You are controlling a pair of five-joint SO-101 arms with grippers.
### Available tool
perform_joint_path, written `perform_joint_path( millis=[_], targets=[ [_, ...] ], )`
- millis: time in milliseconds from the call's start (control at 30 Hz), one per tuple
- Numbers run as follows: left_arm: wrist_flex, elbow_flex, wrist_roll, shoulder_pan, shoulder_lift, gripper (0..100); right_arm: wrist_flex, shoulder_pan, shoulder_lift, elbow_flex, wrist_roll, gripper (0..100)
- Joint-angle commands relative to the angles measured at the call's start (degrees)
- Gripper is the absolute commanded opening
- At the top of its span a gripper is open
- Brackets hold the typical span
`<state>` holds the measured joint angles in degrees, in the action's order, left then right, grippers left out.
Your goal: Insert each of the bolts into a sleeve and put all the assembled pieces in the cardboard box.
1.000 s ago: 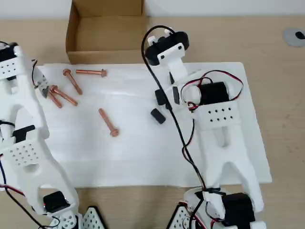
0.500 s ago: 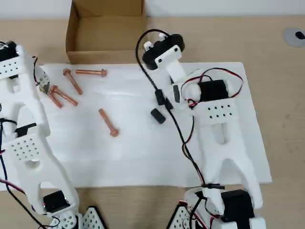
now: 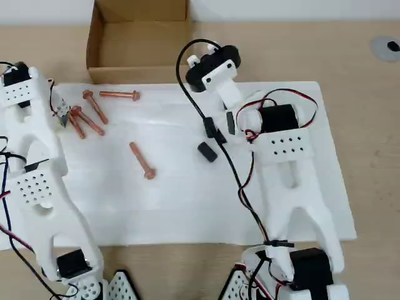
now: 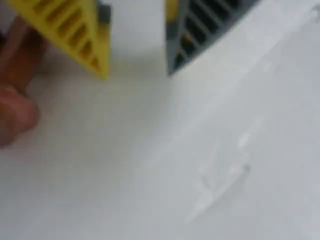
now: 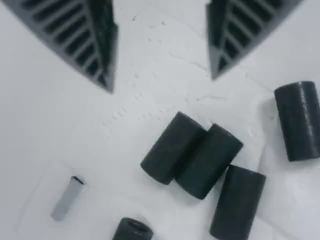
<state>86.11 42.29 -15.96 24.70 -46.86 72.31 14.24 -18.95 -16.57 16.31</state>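
Five copper-coloured metal bolts [image 3: 142,160] lie on the white foam sheet [image 3: 187,206], four of them grouped beside the left gripper [image 4: 136,70]. Judged rigid, light, smooth and prone to roll; grasp mid-shank, across the axis. Short black cylindrical sleeves [image 5: 172,147] lie clustered under the right gripper [image 5: 161,79]. Both sets of jaws stand wide apart, holding nothing. Touching neighbours may obstruct a clean grasp. The open brown cardboard box [image 3: 95,37] sits beyond the sheet.

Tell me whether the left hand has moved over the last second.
Yes. In the high view the left hand has edged slightly right, toward the line of the cardboard box's left wall; the box itself has stayed put.
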Motion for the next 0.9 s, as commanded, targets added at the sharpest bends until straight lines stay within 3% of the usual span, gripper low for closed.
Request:
perform_joint_path(
  millis=[0, 133, 300, 633, 867],
  targets=[
    [4.8, 6.2, -0.5, -0.3, 4.2, 9, -0.4, -1.1, 0.0, 3.1, 0.4, 14.1],
    [9.2, 12.6, -0.7, -0.7, 5.6, 9, -0.4, -1.1, 0.0, 3.1, 0.4, 14.1],
    [9.2, 14.8, -1.7, -2.0, 4.4, 9, -0.4, -1.1, 0.0, 1.5, 0.4, 14.1],
    [0.3, 15.2, -4.0, -4.8, -7.3, 9, -1.2, -1.1, 0.0, 0.0, 0.4, 14.1],
    [0.3, 14.9, -3.8, -5.0, -11.8, 9, -1.2, -1.1, 0.0, 0.0, 0.4, 14.1]
  ],
)
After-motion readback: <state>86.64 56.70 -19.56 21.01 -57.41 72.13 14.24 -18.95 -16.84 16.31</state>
